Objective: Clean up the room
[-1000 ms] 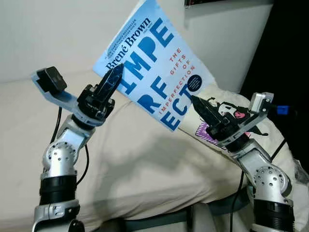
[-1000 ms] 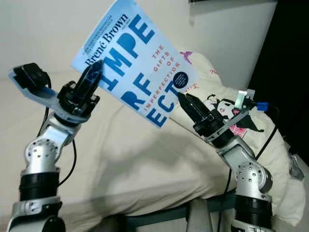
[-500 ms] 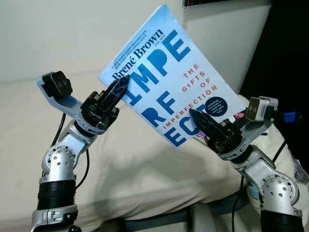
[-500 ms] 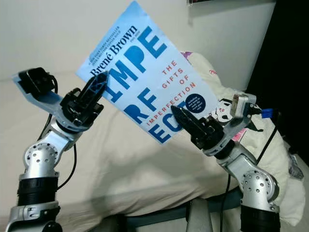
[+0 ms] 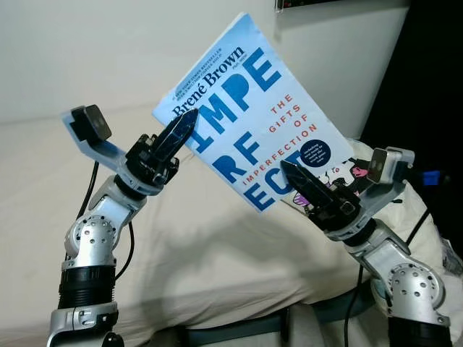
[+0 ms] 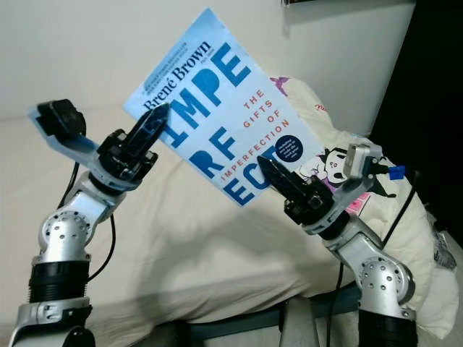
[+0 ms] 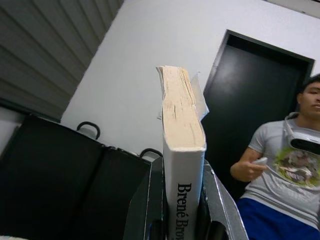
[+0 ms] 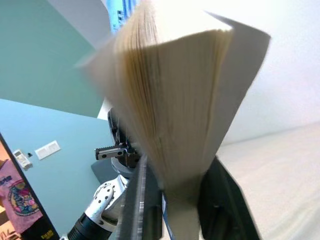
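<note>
Book up, both my grippers on it.
Left gripper (image 5: 179, 130) clamps the blue book (image 5: 249, 108) at its 9 o'clock edge; right gripper (image 5: 296, 178) pinches at 5 o'clock.

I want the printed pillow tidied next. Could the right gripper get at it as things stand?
Probably not yet. The right gripper is shut on the blue book, which the left gripper also clamps, held up over the bed. The printed pillow lies just behind that arm, so the book must go first.
</note>
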Tool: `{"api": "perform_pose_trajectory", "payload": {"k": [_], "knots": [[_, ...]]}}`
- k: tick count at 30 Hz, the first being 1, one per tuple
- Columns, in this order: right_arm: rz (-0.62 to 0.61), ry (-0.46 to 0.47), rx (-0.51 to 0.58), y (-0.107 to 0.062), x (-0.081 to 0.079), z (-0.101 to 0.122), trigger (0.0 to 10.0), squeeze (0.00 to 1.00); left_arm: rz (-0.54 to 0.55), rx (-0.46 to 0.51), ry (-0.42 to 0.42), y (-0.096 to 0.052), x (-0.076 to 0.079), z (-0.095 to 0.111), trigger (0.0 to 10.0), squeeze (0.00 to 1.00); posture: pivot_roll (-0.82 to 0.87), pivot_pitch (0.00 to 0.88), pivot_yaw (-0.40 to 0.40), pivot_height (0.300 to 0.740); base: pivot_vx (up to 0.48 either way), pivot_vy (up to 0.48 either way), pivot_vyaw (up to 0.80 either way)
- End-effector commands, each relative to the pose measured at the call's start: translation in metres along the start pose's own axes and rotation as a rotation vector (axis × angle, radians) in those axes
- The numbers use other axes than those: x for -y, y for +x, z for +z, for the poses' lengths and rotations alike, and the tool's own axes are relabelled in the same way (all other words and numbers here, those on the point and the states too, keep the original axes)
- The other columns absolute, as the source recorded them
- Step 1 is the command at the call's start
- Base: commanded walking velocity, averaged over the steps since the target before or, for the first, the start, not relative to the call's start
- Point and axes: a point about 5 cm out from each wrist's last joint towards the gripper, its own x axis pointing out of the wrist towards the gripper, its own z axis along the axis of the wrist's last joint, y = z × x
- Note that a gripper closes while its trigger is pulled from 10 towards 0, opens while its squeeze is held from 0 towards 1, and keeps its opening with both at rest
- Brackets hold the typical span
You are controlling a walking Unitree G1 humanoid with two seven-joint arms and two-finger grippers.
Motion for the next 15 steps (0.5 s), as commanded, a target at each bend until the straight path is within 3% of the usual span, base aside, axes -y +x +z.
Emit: {"api": "perform_pose_trajectory", "payload": {"k": [1,6,7,9,10,15], "knots": [[0.006,-0.044,0.030,0.001,-0.003,0.009,0.0,0.00,0.052,0.011,0.044,-0.008,-0.005,0.006,0.0,0.00,-0.14,0.076,0.075,0.580,0.000,0.000,0.00],[-0.066,-0.086,0.024,0.001,0.004,0.011,0.0,0.00,0.140,0.004,0.039,-0.016,-0.014,0.000,0.4,0.00,-0.14,0.079,0.076,0.580,0.000,0.000,0.00],[-0.140,-0.103,0.029,0.000,0.012,0.012,0.0,0.00,0.199,0.001,0.029,-0.020,-0.020,-0.002,10.0,0.00,-0.14,0.079,0.076,0.580,0.000,0.000,0.00],[-0.140,-0.103,0.029,0.000,0.012,0.012,0.0,0.00,0.199,0.001,0.029,-0.020,-0.020,-0.002,10.0,0.00,-0.14,0.079,0.076,0.580,0.000,0.000,0.00],[-0.215,-0.122,0.043,-0.001,0.020,0.015,0.0,0.00,0.272,0.014,0.018,-0.025,-0.027,-0.004,10.0,1.00,-0.13,0.080,0.075,0.580,0.000,0.000,0.00],[-0.290,-0.135,0.062,-0.005,0.029,0.017,0.0,0.00,0.371,0.024,-0.014,-0.041,-0.037,-0.011,10.0,1.00,-0.13,0.081,0.074,0.580,0.000,0.000,0.00]]}}
